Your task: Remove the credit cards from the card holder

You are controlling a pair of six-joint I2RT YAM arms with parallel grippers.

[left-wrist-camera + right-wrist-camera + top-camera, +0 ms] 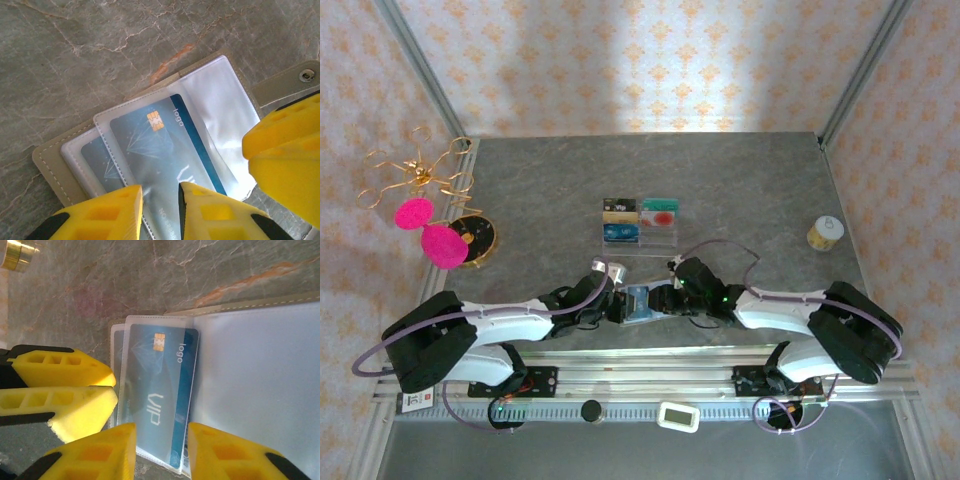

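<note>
The card holder point(640, 303) lies open on the grey stone table between my two grippers, near the front edge. Its olive-grey skin point(55, 160) frames clear sleeves, and its snap tab point(306, 75) sticks out to one side. A bright blue credit card point(160, 145) with a gold chip sits inside the top sleeve point(160, 385). A second blue card point(97, 155) peeks from the sleeve behind. My left gripper point(161, 192) hovers over the sleeve's end, jaws a little apart, holding nothing. My right gripper point(161, 429) is likewise slightly open over the opposite end.
A clear acrylic tray point(640, 222) with several cards stands behind the holder. At the left are a gold wire stand point(420, 180) and pink discs point(442, 245). A small jar point(825, 233) sits at the right. A silvery wrist camera is mounted near the left gripper.
</note>
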